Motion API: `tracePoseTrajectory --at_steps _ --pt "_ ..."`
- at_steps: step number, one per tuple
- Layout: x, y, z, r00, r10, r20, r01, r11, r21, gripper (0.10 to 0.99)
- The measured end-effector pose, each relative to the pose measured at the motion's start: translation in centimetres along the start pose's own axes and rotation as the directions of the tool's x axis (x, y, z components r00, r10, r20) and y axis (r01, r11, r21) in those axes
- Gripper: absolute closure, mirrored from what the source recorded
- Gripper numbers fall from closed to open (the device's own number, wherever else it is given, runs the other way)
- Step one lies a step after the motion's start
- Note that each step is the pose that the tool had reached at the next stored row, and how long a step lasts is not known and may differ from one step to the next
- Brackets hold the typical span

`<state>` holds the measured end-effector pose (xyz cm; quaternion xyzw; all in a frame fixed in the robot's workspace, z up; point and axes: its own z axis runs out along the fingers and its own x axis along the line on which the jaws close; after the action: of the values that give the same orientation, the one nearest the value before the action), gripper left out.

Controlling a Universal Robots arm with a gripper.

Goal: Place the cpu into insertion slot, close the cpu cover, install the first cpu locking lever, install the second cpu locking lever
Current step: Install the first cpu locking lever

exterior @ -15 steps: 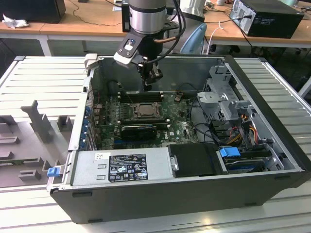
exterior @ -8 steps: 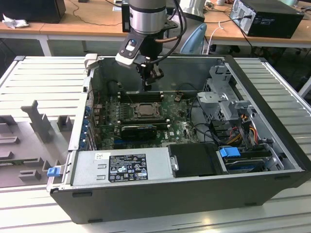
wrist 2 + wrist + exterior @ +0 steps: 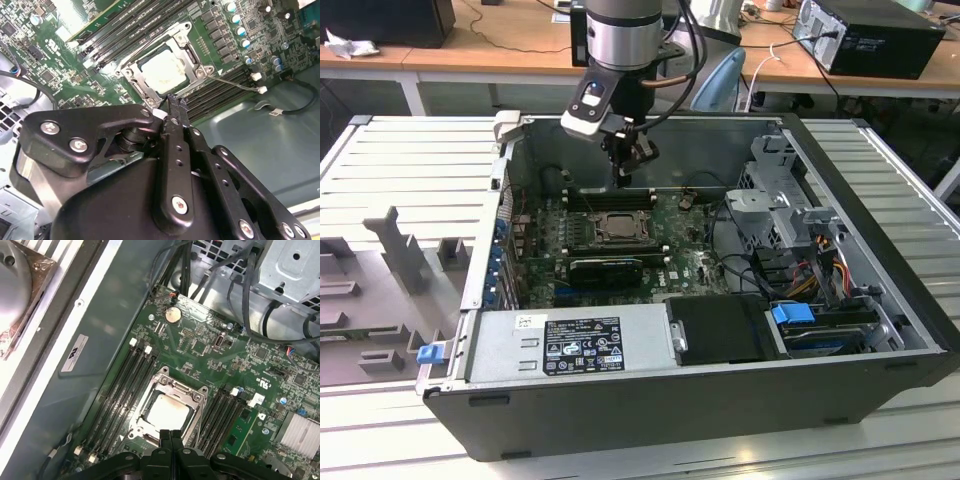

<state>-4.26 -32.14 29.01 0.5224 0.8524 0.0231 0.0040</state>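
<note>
Bright, even, soft-shadowed light; glare whitens the cpu (image 3: 162,70).

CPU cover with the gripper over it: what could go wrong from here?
1. The gripper hangs shut above the edge of the cpu cover; a slip on the way down might scrape the cpu bared in its window.
2. The memory slots flank the cpu cover closely; a sideways sweep might snag their clips.
</note>
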Motion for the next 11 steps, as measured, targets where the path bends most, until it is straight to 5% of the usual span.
tracePoseTrajectory --at_steps 11 --pt "0.0 0.0 0.0 0.9967 -0.081 -0.0036 0.081 0.9967 0.001 0.98"
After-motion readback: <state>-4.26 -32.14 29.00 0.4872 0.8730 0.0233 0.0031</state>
